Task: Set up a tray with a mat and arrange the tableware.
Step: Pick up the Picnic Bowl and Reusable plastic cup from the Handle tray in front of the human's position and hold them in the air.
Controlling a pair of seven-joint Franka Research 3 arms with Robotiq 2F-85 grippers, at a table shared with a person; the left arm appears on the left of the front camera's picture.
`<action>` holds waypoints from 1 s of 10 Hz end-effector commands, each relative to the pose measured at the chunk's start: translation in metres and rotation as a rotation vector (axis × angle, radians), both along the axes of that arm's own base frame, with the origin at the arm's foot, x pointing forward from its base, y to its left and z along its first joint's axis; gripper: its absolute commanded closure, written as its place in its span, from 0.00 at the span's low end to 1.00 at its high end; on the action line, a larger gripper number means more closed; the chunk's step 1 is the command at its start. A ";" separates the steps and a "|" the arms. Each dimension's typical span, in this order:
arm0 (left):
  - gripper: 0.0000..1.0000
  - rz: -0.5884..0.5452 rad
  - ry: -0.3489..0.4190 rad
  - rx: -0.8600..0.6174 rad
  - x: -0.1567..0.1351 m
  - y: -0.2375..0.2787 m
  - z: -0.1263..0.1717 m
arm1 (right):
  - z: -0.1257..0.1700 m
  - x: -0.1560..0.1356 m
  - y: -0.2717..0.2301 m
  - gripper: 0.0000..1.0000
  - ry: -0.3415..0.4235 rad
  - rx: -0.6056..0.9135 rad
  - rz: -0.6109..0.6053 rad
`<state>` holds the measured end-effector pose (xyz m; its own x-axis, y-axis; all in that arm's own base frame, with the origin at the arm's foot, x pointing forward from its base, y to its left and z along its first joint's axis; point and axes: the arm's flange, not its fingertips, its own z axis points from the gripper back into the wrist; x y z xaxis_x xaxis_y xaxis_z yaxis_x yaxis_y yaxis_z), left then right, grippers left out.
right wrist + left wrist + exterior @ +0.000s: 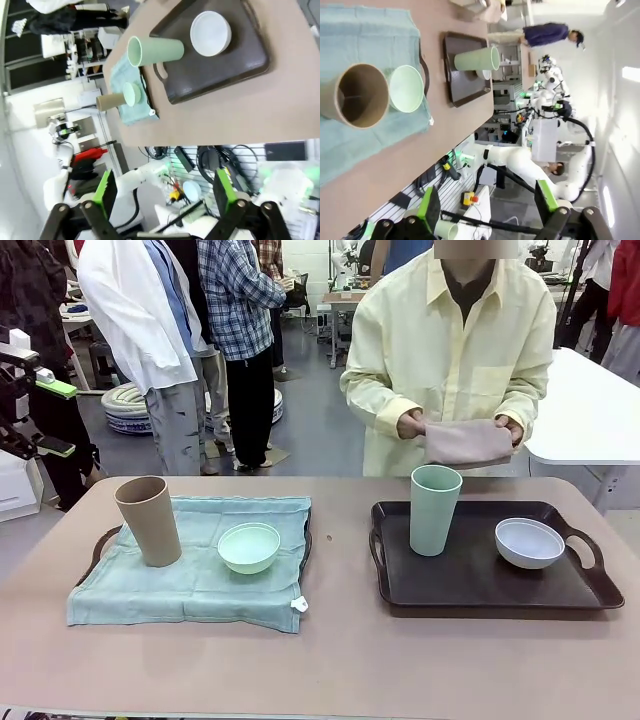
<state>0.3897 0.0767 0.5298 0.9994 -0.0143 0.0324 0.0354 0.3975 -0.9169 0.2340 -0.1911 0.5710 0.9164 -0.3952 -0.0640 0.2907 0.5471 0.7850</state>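
left hand (488,197) spread, empty | right hand (164,184) spread, empty | tan tumbler (148,520) well apart from both

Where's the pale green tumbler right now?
In the front view, the pale green tumbler stands upright on the dark tray on the robot's right side of the table, near the tray's left end, with the whitish-blue bowl to its right.

Tan tumbler (148,520), mint bowl (249,546), teal mat (180,590) — pale-green tumbler (435,510), whitish-blue bowl (529,542).
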 end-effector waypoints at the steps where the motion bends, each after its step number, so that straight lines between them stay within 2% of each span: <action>1: 0.00 0.078 -0.017 0.011 -0.005 -0.001 0.002 | 0.000 0.004 0.004 0.00 0.000 -0.015 -0.005; 2: 0.00 0.000 0.000 0.000 0.000 0.000 0.000 | 0.000 0.000 0.000 0.00 0.000 0.000 0.000; 10: 0.00 0.000 0.000 0.000 0.000 0.000 0.000 | 0.000 0.000 0.000 0.00 0.000 0.000 0.000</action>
<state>0.3898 0.0760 0.5291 0.9996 -0.0069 0.0269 0.0274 0.4054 -0.9137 0.2332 -0.1933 0.5707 0.9095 -0.4081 -0.0790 0.3187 0.5627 0.7627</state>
